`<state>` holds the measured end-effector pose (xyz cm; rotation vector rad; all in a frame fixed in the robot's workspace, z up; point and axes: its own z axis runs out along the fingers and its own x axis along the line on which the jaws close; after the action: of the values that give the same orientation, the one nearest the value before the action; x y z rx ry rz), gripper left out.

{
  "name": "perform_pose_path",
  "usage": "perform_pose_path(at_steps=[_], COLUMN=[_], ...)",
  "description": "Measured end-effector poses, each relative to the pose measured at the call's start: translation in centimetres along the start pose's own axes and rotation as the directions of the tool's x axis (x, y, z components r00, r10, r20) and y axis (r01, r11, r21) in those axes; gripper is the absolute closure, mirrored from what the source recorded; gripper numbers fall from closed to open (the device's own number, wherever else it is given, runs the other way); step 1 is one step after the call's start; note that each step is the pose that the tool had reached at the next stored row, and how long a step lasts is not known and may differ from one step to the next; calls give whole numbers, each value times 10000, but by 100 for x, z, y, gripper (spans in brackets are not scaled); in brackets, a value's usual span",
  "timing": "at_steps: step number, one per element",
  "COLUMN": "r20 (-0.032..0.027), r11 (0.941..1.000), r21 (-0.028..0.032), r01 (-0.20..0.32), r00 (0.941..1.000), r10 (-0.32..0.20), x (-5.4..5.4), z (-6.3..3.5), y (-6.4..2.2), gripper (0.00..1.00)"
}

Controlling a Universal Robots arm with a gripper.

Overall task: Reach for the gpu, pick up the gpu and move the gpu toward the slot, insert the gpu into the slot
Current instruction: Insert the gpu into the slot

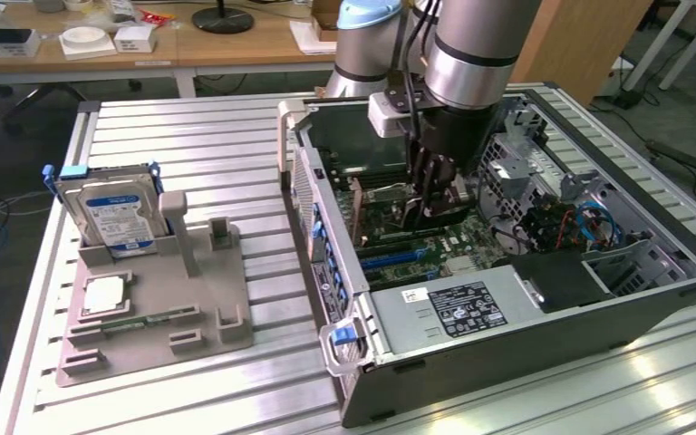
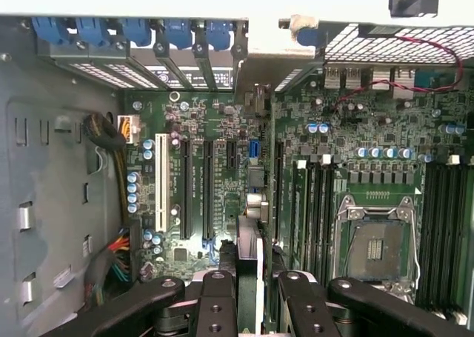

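Note:
The gpu shows edge-on in the wrist view as a thin dark card standing upright between my fingers. My gripper is shut on it. The card runs over the green motherboard toward the case's rear wall, where a pale metal bracket sits. It hangs above the long black expansion slots; whether its lower edge touches a slot I cannot tell. In the exterior view my gripper reaches down into the open computer case with the dark gpu below it.
A CPU socket and memory slots lie beside the card. Cable bundles crowd one case corner. Outside the case, on the exterior view's left, a grey fixture holds a hard drive, a chip and a memory stick.

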<state>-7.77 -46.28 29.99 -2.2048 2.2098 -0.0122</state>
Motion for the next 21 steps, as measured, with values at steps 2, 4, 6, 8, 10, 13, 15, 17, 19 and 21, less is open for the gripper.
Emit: perform_pose_path(at_steps=[2, 4, 6, 8, 10, 13, 15, 17, 19, 21], r20=[0, 0, 0, 1, 0, -5, -8, -10, -8, -4], r11=[10000, 10000, 10000, 10000, 10000, 9997, 9993, 9993, 9993, 9993], r21=[0, 0, 0, 1, 1, 3, 3, 3, 4, 5], r01=[0, 0, 0, 0, -18, -238, -368, -369, -369, -372], r00=[10000, 10000, 10000, 10000, 10000, 9997, 9993, 9993, 9993, 9993], r10=[0, 0, 0, 0, 18, 238, 368, 369, 369, 372], x=[0, 0, 1, 1, 1, 1, 1, 1, 1, 1], z=[23, 47, 71, 99, 118, 127, 131, 131, 132, 139], y=[0, 1, 1, 2, 2, 2, 3, 3, 3, 8], gripper=[73, 73, 73, 73, 73, 73, 73, 73, 73, 73])
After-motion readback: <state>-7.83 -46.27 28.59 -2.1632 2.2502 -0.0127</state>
